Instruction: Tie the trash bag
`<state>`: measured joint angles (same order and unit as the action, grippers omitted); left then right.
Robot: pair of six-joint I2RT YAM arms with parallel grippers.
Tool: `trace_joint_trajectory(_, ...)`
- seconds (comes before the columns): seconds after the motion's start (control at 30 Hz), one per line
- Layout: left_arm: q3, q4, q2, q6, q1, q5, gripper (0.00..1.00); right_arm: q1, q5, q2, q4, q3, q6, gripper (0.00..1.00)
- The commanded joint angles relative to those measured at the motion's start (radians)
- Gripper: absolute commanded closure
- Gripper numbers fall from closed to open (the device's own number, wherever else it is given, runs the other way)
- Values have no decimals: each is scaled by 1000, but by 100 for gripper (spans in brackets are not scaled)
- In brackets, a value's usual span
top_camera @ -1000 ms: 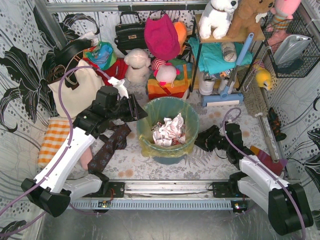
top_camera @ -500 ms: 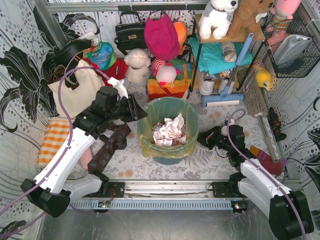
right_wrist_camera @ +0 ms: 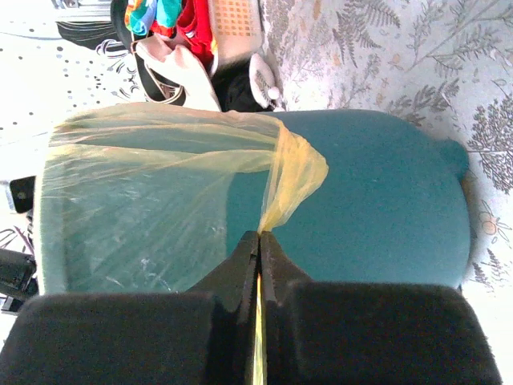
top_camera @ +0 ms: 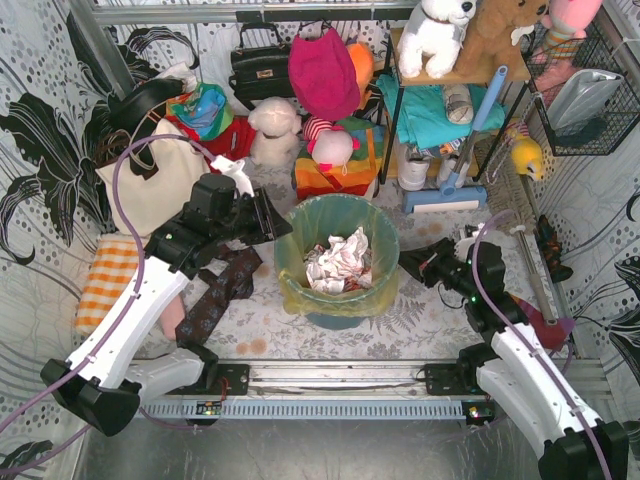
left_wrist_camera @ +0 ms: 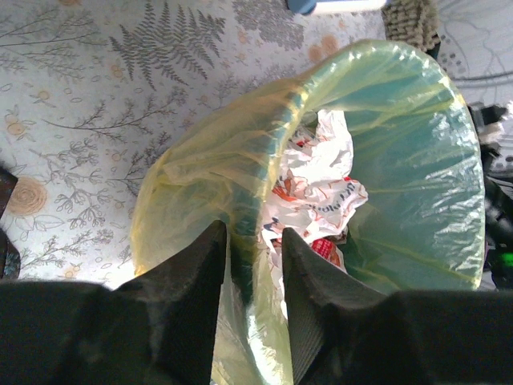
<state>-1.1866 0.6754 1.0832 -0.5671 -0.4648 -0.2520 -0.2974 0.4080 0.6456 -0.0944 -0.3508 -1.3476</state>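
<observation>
Right jaws pinch the crinkly translucent yellow trash bag (right_wrist_camera: 160,200) taut; left jaws stand spread.

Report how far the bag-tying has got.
Done: right gripper is shut on the trash bag's right rim. In hand: left gripper straddles the left rim, jaws open. Left: close it, gather the open mouth off the teal bin and knot it.

**Yellow bag open in the bin, untied**

The trash bag (top_camera: 340,215), thin crinkly translucent yellow plastic, lines the teal bin (right_wrist_camera: 385,200), mouth wide open and edge folded over the rim. Crumpled white paper (top_camera: 338,262) sits inside. On its right side, the film is drawn out into a taut peak.
</observation>
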Motion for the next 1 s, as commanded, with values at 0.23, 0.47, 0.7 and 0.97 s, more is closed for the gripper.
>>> trace_joint_trajectory(0.23,-56,166,-177,-178,-4,473,54,3,-23,14,111,-72,86,100)
trace_joint_trajectory(0.47,201,60,-287,-315,-2,433,54,3,-36,28,167,-122,115,100)
trace_joint_trajectory(0.7,538,-175,-327,-411,-2,305,56,3,-29,46,214,-163,133,100)
trace_joint_trajectory(0.97,703,-429,-369,-444,-2,92,53,3,-31,37,250,-178,132,100)
